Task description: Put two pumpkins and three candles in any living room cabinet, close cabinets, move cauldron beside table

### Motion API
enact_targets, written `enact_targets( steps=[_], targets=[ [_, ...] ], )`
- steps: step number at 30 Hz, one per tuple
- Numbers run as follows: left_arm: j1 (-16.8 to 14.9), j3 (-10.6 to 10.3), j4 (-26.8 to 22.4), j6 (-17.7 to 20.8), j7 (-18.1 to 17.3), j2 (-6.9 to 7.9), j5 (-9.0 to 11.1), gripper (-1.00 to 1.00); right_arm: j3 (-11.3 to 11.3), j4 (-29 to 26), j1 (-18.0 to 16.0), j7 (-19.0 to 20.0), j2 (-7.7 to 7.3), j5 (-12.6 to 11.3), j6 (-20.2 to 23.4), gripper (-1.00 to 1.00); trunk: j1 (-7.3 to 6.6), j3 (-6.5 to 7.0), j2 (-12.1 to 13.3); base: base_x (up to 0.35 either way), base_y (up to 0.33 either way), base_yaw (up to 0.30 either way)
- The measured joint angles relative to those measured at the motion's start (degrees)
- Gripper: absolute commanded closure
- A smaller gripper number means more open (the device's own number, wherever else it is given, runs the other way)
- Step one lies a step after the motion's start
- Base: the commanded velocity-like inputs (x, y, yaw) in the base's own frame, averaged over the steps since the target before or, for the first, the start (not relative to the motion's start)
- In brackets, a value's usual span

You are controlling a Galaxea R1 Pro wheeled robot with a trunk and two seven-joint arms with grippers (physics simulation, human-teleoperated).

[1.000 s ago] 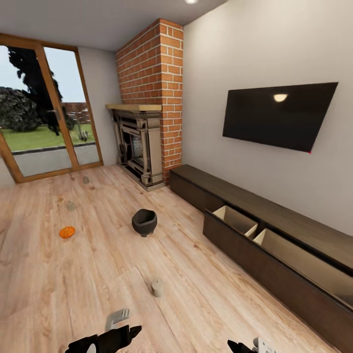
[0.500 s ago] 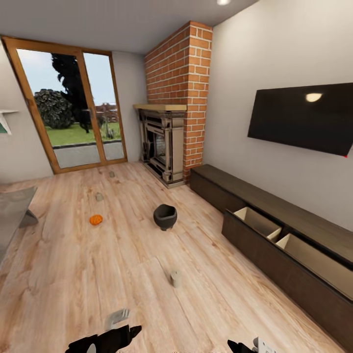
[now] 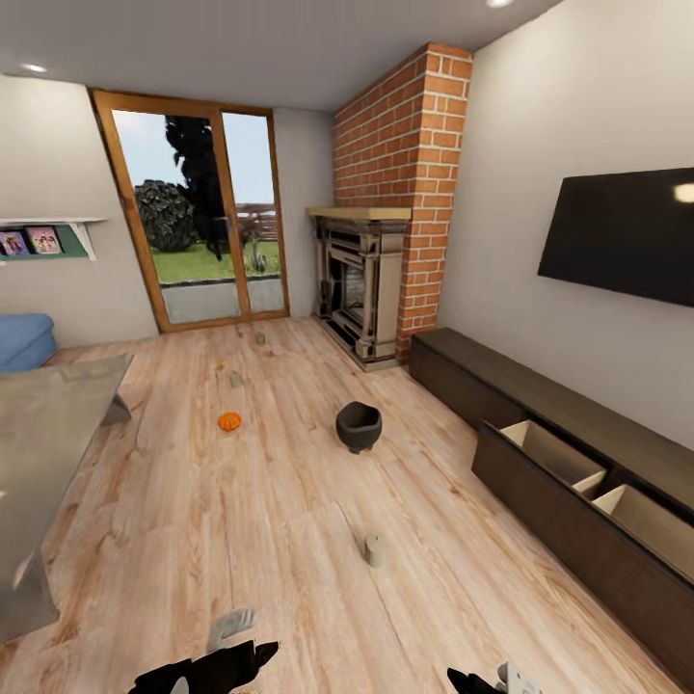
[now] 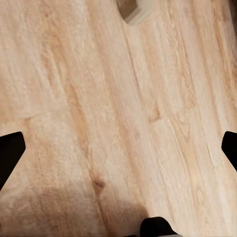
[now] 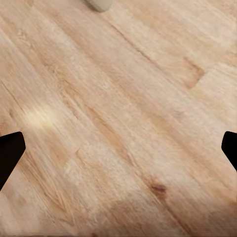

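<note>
Both grippers, left and right, hang with fingers spread wide and empty over plank floor. A candle stands nearest; farther off sit the black cauldron and an orange pumpkin. Right, the cabinet gapes open; left, the grey table.

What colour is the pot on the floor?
Matte black; the cauldron shows best in the head view.

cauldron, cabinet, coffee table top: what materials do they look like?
Cauldron: matte black, likely cast metal; no glare on it. Cabinet: dark-brown wood, flat finish, paler board inside the open drawer. Coffee table top: glossy grey, reflective, perhaps glass or polished stone.
</note>
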Motion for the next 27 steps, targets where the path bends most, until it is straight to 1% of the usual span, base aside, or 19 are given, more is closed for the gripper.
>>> enact_targets(
  steps=[18, 22, 27],
  targets=[
    [0.0, 0.0, 0.1, 0.0, 0.0, 0.00, 0.0, -1.00, 0.0, 0.0, 0.0, -0.1, 0.05, 0.0, -0.1, -1.00, 0.01, 0.92, 0.0, -0.007, 0.000, 0.245],
    [0.0, 0.0, 0.2, 0.0, 0.0, 0.00, 0.0, -1.00, 0.0, 0.0, 0.0, -0.2, 0.21, 0.0, 0.0, -1.00, 0.03, 1.15, 0.0, -0.214, 0.000, 0.240],
    [0.0, 0.0, 0.2, 0.0, 0.0, 0.00, 0.0, -1.00, 0.0, 0.0, 0.0, -0.3, 0.21, 0.0, 0.0, -1.00, 0.04, 1.41, 0.0, -0.320, 0.000, 0.227]
  ],
)
